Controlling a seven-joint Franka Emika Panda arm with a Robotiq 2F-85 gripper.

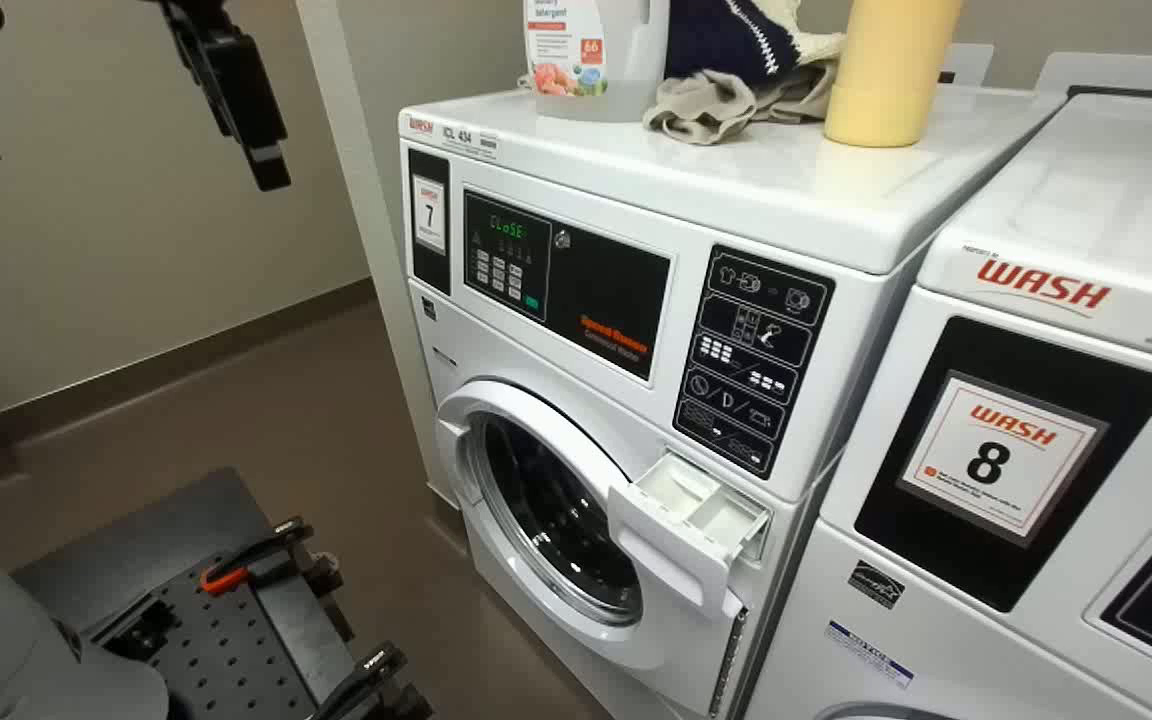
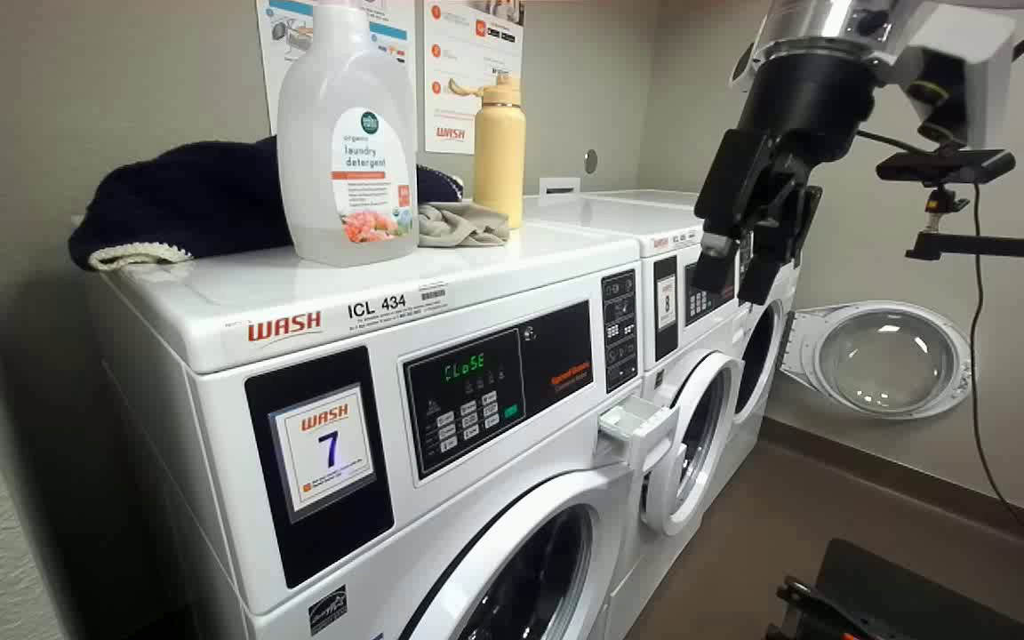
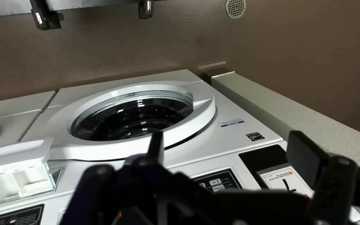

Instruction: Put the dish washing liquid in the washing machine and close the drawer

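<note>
A translucent laundry detergent bottle (image 1: 596, 60) stands upright on top of the white washer number 7 (image 1: 776, 205); it also shows in an exterior view (image 2: 348, 169). The washer's dispenser drawer (image 1: 671, 550) is pulled out, its compartments visible from above; it also shows in an exterior view (image 2: 654, 436) and at the left of the wrist view (image 3: 17, 156). My gripper (image 3: 230, 151) is open, with nothing between its fingers. It hangs in the air in front of the washers, apart from bottle and drawer; it shows in both exterior views (image 1: 121, 160) (image 2: 734, 267).
A yellow bottle (image 2: 501, 160), a grey cloth (image 2: 463, 224) and a dark garment (image 2: 192, 196) are around the detergent on the washer top. The round washer door (image 1: 536, 510) is below the panel. Washer 8 (image 1: 836, 620) stands alongside. A farther washer's door (image 2: 894, 356) hangs open.
</note>
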